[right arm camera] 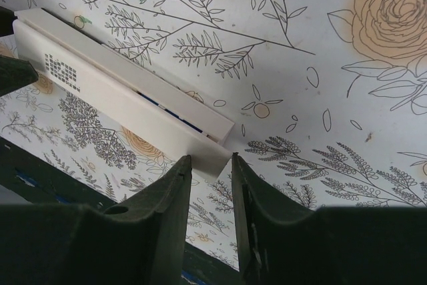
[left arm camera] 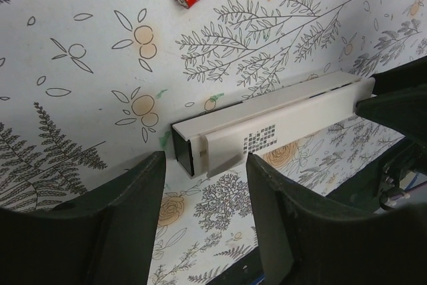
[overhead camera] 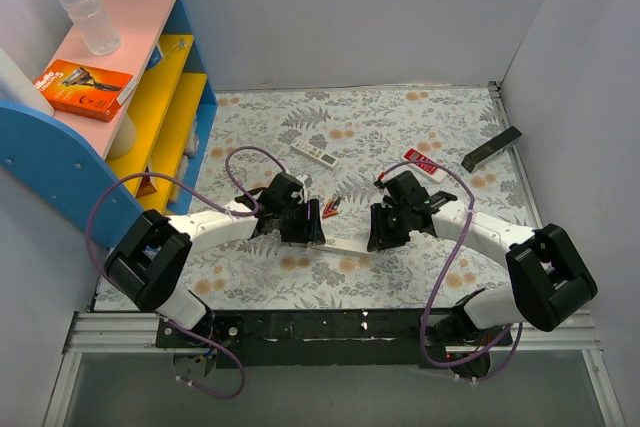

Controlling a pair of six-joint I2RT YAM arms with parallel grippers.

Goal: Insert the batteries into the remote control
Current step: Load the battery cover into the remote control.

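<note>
We see the remote control (overhead camera: 345, 244) stretched lengthwise between the two — right gripper (right arm camera: 211, 161) jaws clamped on one end, left gripper (left arm camera: 207, 165) jaws half open, facing the other.

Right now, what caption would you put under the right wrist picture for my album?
Right gripper pinching one end of the white remote control on flowery cloth.

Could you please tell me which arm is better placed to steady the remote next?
Right, probably: the right hand pinches the long white bar remote at its end; the left hand is half open.
</note>
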